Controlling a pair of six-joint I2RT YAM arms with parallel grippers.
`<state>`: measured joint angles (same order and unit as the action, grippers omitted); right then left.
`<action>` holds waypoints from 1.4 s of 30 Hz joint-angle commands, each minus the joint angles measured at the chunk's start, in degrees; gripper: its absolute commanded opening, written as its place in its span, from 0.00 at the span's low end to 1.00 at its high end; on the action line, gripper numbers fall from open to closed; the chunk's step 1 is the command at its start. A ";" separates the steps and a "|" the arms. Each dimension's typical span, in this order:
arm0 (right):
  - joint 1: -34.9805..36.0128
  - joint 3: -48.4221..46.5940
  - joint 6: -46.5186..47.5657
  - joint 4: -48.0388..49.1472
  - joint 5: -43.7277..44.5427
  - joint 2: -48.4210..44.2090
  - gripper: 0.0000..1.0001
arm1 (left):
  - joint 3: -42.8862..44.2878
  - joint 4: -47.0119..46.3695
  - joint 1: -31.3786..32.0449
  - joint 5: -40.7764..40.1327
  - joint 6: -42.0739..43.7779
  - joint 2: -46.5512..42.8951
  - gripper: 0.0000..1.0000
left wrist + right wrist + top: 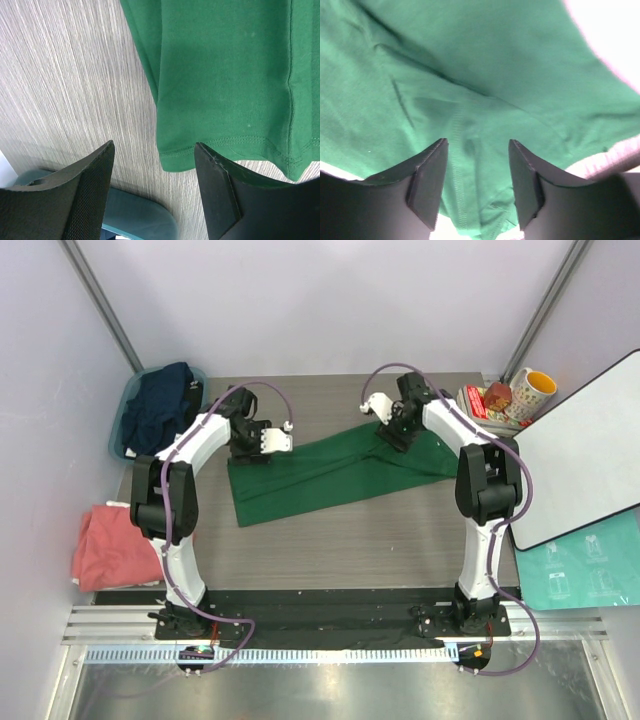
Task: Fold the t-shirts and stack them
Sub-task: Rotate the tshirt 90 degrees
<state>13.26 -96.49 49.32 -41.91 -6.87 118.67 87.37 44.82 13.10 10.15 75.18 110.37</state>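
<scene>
1. Bench [400, 530]: grey wood-grain top; it carries the green shirt [320, 475], which lies across its middle as a long band, partly folded, running from lower left to upper right.
2. Whiteboard [590, 460]: right of the green shirt, off the bench edge, tilted.
3. Pink shirt [110, 545]: folded into a rough square, well left of and nearer than the green shirt, at the bench's left edge.
4. Navy shirt [160, 405]: bunched in the tub [116, 438], left of and beyond the green shirt's left end.
5. Left arm [195, 450]: reaches to the green shirt's left end, far corner.
6. Right arm [470, 440]: reaches to the green shirt's right end.
7. Left fingers [90, 190]: open, holding nothing. The green shirt's hemmed corner lies on the bench between and beneath them; one finger overlaps that hem in the wrist view.
8. Right fingers [427, 185]: open, directly over creased green fabric; whether they touch it cannot be told.
9. Mug [532, 392]: yellow-lined, beyond the green shirt's right end.
</scene>
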 commanded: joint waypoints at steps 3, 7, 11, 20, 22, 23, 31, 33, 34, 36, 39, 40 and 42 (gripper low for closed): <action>-0.43 -8.71 -1.07 -1.67 -8.32 1.99 0.65 | 0.08 0.71 0.08 0.31 -0.82 -0.42 0.66; -0.51 -14.69 -0.46 -8.52 -13.07 6.30 0.65 | -0.10 0.62 0.08 -0.04 -0.91 -0.33 0.66; -0.34 -15.92 0.78 -11.26 -15.27 9.29 0.65 | -0.27 0.36 0.08 -0.40 -1.00 -0.15 0.66; -0.42 -18.74 4.38 -17.67 -15.10 12.02 0.50 | -0.71 0.01 0.08 -1.01 -1.17 -0.24 0.66; -0.42 -19.09 4.29 -18.20 -14.92 12.46 0.40 | -0.71 -0.17 0.08 -0.66 -1.17 -0.07 0.66; -0.34 -19.09 4.12 -18.12 -14.92 12.72 0.25 | -0.71 -0.17 0.08 -0.57 -1.17 0.02 0.66; 0.37 -18.47 5.08 -20.30 -14.40 10.18 0.01 | -0.36 -0.26 0.26 -0.66 -0.73 0.55 0.66; 0.80 -19.87 6.48 -23.11 -15.18 9.48 0.01 | -0.36 -0.34 0.26 -0.83 -0.56 0.64 0.66; 1.07 -20.23 7.10 -26.26 -15.45 9.21 0.01 | -0.36 -0.26 0.26 -0.66 -0.56 0.73 0.66; 1.77 -20.41 9.03 -29.18 -16.06 8.16 0.01 | -0.36 -0.43 0.26 -0.66 -0.47 1.08 0.66; 3.35 -19.27 11.14 -34.19 -15.63 7.28 0.01 | -0.27 -0.43 0.26 -0.57 -0.30 1.16 0.66; 3.79 -18.92 12.28 -36.03 -15.45 6.75 0.04 | -0.36 -0.52 0.26 -0.57 -0.21 1.25 0.66; 5.28 -17.60 13.34 -38.58 -14.49 6.40 0.11 | -0.19 -0.61 0.26 -0.57 -0.12 1.34 0.66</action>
<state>15.86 -114.30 58.46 -71.22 -21.12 130.04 86.85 44.60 13.13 9.19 75.00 111.15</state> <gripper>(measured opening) 0.065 0.657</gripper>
